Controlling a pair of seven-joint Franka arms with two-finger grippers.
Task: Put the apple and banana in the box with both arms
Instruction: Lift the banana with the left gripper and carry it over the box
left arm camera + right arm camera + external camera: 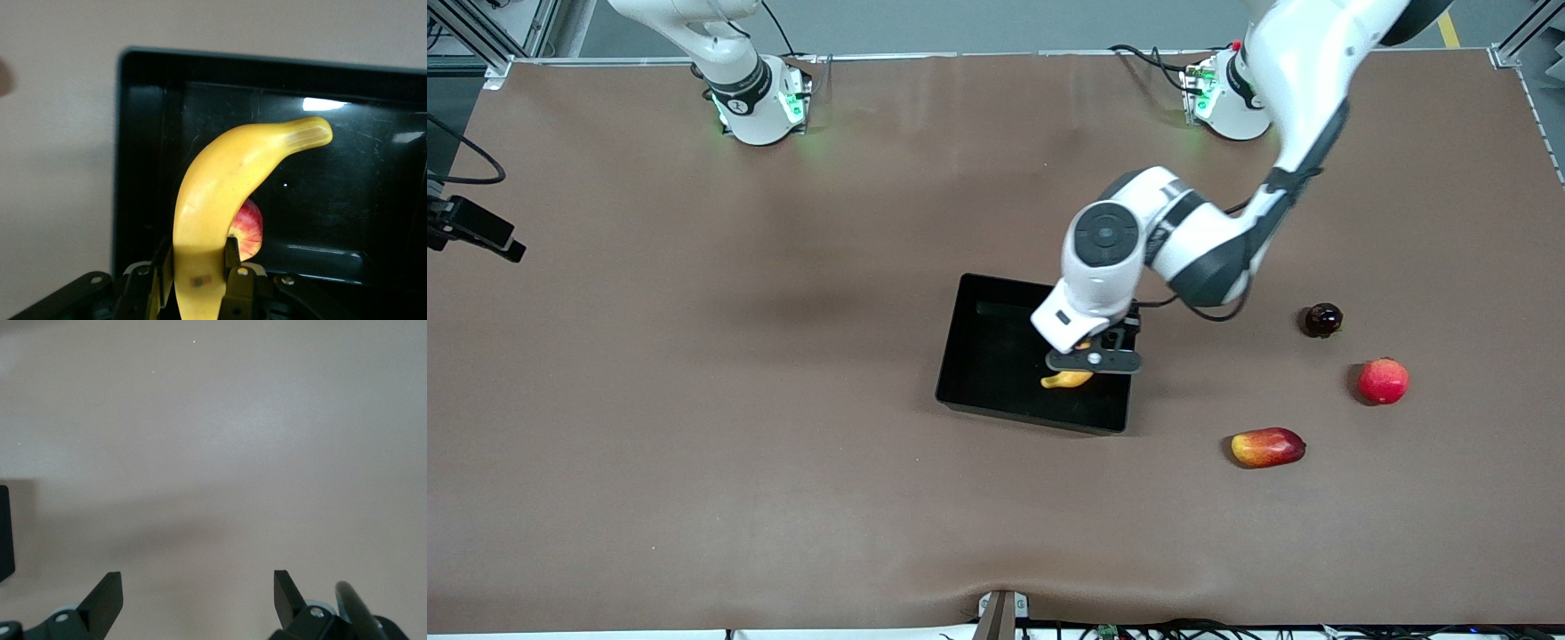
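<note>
Mango (1267, 447): lowest on the table, lying loose toward the left arm's end, outside the box.
Red fruit (1383, 380): just farther from the camera than the mango, also loose.
Dark fruit (1323, 320): farther still, small and glossy, apart from the other two.
Box (969, 356): mid-table, black, open-topped.
Apple (248, 229): down inside the box, peeking out from under the banana in the left wrist view; looks done.
Banana (227, 200): held over the box interior, not yet resting on the floor as far as can be judged; tip visible below the wrist in the front view.
Left gripper (199, 272): over the box, fingers (160, 267) clamped on the banana's lower end.
Left arm: reaching in from its base, elbow bent, wrist pointing down.
Right gripper (198, 597): spread wide, holding nothing, over bare table; box corner at the view's edge; arm waiting.
Progress: one fruit in, second needing only lowering and release.
</note>
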